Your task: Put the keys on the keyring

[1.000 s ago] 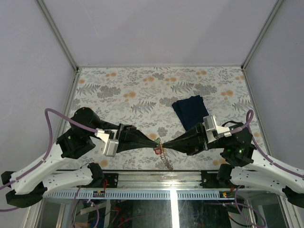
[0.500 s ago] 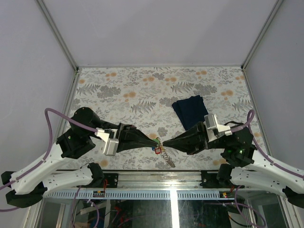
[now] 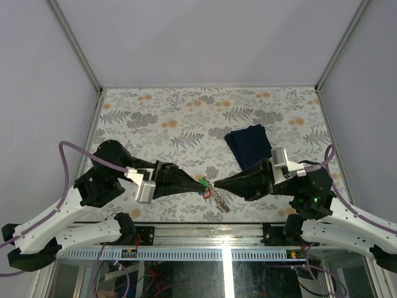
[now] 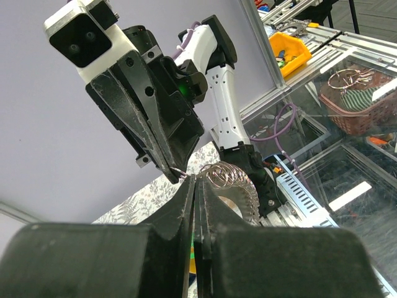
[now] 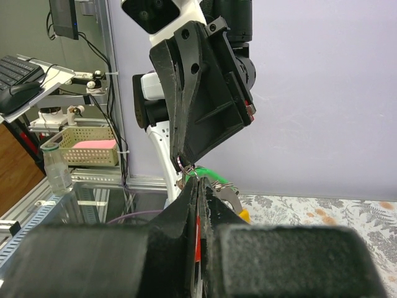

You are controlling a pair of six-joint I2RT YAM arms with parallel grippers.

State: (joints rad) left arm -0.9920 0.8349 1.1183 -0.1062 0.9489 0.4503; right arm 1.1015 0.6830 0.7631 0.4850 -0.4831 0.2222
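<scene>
Top external: keyring (image 3: pixel 220 201) between clenched right fingers (image 3: pixel 233 182), green-tagged key (image 3: pixel 203 182) between clenched left fingers (image 3: pixel 186 181).

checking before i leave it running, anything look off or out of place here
Nothing looks spilled or broken. The keyring hangs in mid-air from the shut right end effector, almost tip to tip with the left end effector, shut on a green-tagged key. The cloth lies askew on the table.
</scene>
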